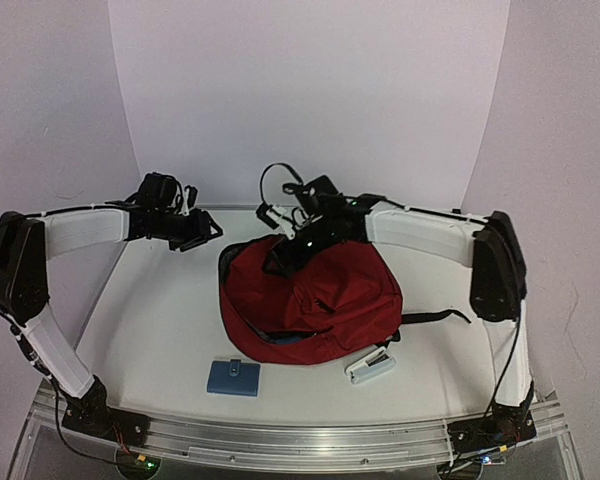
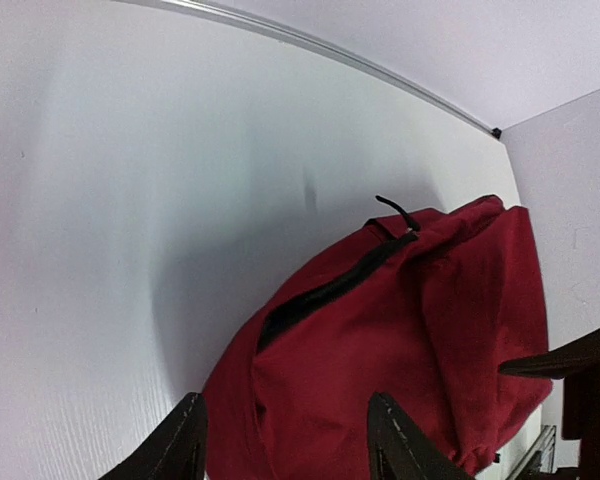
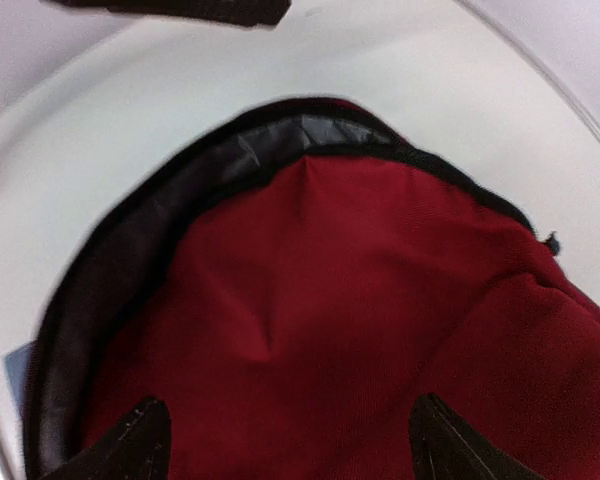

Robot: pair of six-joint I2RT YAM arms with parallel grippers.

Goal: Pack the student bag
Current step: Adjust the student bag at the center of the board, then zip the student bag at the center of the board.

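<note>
The dark red student bag (image 1: pixel 315 300) lies in the middle of the table, its black zipper edge and grey lining (image 3: pixel 160 210) showing along the left rim. My right gripper (image 1: pixel 285 255) hovers open over the bag's far top edge, with red fabric (image 3: pixel 310 330) between its spread fingertips (image 3: pixel 130 445). My left gripper (image 1: pixel 205 232) is open and empty to the left of the bag, above the table; its view shows the bag (image 2: pixel 400 340) and a zipper pull (image 2: pixel 395 212) ahead of its fingertips (image 2: pixel 185 445).
A blue flat wallet-like case (image 1: pixel 233 378) lies in front of the bag. A white and grey stapler-like item (image 1: pixel 370 365) lies at the bag's front right. A black strap (image 1: pixel 435 317) trails right. The white back wall and table rim (image 2: pixel 380 75) are close.
</note>
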